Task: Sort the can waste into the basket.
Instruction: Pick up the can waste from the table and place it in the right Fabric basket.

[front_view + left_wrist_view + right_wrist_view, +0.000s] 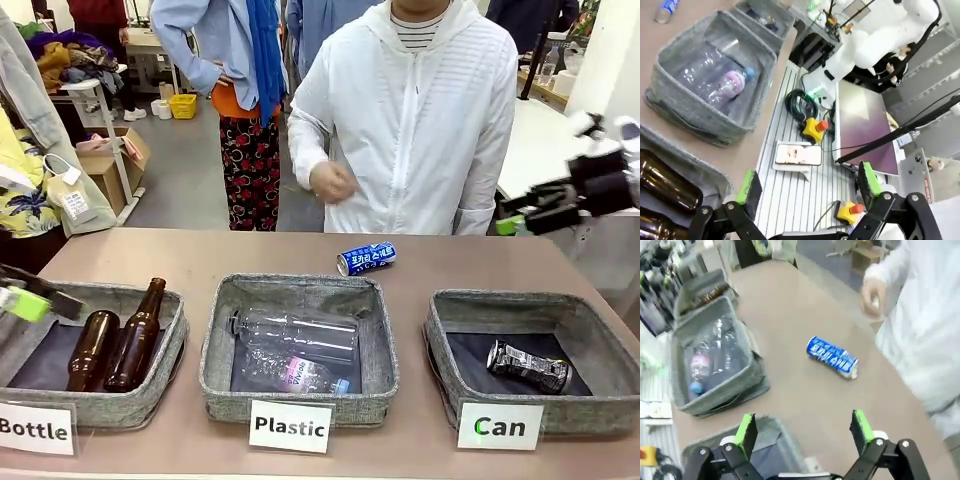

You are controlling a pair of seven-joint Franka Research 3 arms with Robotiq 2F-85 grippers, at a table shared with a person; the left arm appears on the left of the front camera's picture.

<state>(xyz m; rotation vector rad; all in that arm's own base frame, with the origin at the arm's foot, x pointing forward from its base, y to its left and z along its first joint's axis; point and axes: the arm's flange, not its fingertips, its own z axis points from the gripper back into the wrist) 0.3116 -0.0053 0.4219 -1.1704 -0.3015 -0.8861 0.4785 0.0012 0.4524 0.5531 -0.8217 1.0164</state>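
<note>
Nearest the front camera stand three white signs, "Bottle", "Plastic" and "Can" (499, 427), each before a grey fabric basket. The left basket (150, 392) holds two brown glass bottles (137, 338) lying side by side. The middle basket (375, 330) holds clear plastic bottles (295, 335). The right basket (440, 345), behind the "Can" sign, holds the black can (528, 366) on its side on the dark lining.

The blue can (366, 258) lies on its side on the bare table, beyond the middle basket on the far side, just before the person in white, whose hand (331, 182) hovers above the table edge.

The right wrist view shows the blue can (833, 357) well beyond the right gripper (804, 432), whose fingers stand apart and empty above the near basket's corner. The left wrist view shows the left gripper (809, 187), fingers likewise apart and empty, over the robot's side of the table edge, with a yellow emergency button (813, 128) and cabling below.
</note>
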